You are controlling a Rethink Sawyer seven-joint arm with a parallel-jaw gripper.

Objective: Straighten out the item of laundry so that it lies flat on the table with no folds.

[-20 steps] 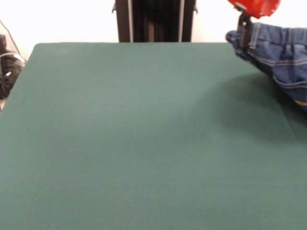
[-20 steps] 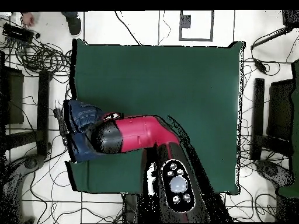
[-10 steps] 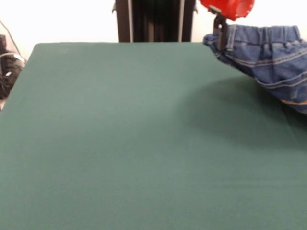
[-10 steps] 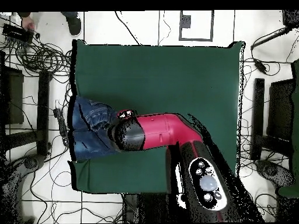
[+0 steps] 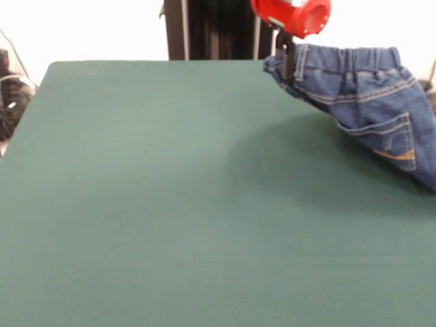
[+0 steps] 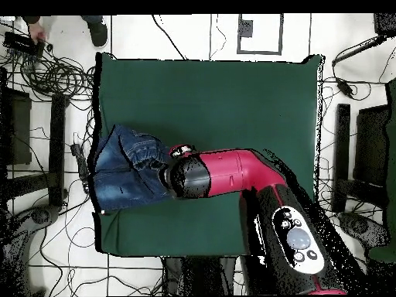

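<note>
One end effector (image 5: 286, 60) clamps the jeans (image 5: 368, 102) waistband, lifted by the table (image 5: 170, 204) edge, open cloth alongside.

You see a plain white wall (image 5: 102, 27) behind the table in the front view, with a dark upright frame (image 5: 218, 30) standing against it. From overhead, the floor (image 6: 186, 35) is pale tile with dark grout lines. Black cables (image 6: 42, 73) lie coiled and strewn around it, thickest at the upper left. Dark stands (image 6: 56, 147) flank both sides, and a small square frame (image 6: 259, 32) sits on the floor at the top.
</note>
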